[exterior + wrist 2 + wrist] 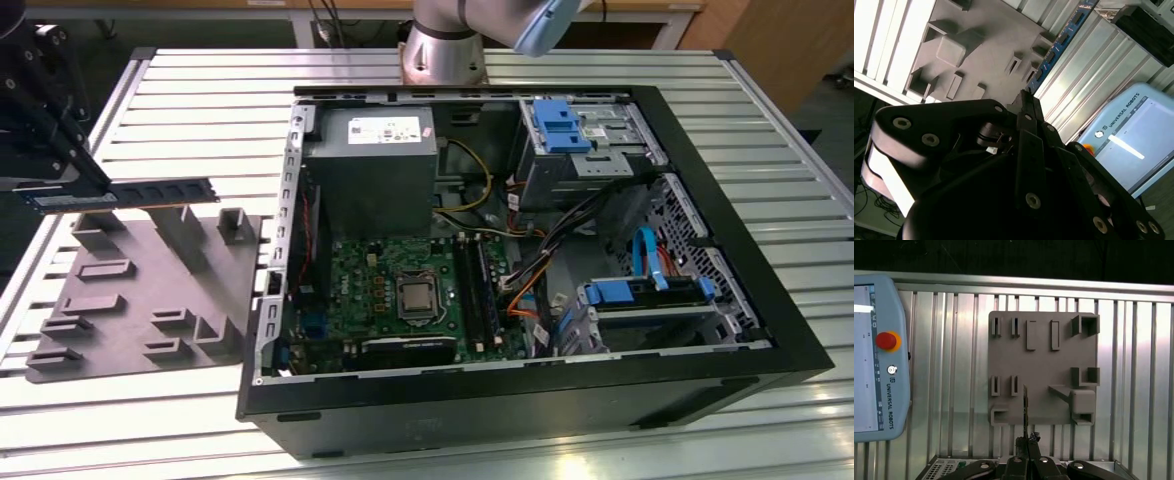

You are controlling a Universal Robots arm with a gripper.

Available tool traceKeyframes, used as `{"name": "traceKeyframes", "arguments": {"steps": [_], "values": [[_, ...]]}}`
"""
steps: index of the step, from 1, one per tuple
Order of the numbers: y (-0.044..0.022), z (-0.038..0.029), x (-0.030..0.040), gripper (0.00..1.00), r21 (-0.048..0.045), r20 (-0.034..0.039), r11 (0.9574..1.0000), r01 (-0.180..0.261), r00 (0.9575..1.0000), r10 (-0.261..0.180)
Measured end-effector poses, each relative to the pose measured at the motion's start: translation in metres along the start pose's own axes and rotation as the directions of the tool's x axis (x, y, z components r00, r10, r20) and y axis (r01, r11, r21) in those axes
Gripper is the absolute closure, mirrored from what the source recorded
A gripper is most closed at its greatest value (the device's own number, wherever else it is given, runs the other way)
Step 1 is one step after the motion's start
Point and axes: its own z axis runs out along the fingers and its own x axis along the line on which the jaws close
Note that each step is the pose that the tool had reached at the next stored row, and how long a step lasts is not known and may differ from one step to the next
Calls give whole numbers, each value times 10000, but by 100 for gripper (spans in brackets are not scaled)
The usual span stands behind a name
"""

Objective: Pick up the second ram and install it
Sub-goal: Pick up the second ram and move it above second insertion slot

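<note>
The second ram (160, 190) hangs in the air above the grey moulded plate (147, 290), lying level with its long edge sideways. It sits near the exterior view's left edge, well apart from the open computer case (747, 330). The claw (83, 185) is clamped near the middle of the stick, and one end juts out free toward the case.

In the first wrist view the stick (1025, 407) is seen thin edge on. It rises from between the two black fingers of the claw (1028, 441), which press against its flat faces. The grey plate (1044, 340) lies beyond it on the ribbed metal bench (1134, 365). A pale blue control tablet (879, 355) with a red button rests on the bench beside the plate.

In the second wrist view the stick (1061, 42) runs away from the claw tips (1026, 102) as a dark strip with small chips, over the edge of the plate (979, 55).

The case lies on its side on the bench (200, 100) with its cover off. Inside are the green circuit board (380, 270), its long black slots (477, 290) and a grey power box (367, 170).
</note>
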Motion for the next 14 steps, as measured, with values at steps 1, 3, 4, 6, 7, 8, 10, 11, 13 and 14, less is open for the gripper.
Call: {"name": "traceKeyframes", "arguments": {"steps": [1,3,4,6,7,8,10,11,13,14], "values": [[-3,-1,0,89,-1,-1,10000,0,10000,0],[-7,0,0,89,-1,0,10000,0,10000,0],[-9,-1,0,89,-1,-1,10000,0,10000,0],[-12,0,0,89,-1,-1,10000,0,10000,0],[-14,-1,0,89,-2,-1,10000,0,10000,0],[-16,0,0,89,-1,0,10000,1,10000,-1],[-20,-1,0,89,-1,-1,10000,0,10000,0],[-22,-1,0,89,-1,-1,10000,0,10000,0],[-25,-1,0,89,-1,0,10000,0,10000,0],[-27,-1,1,89,-1,-1,10000,0,10000,0]]}}
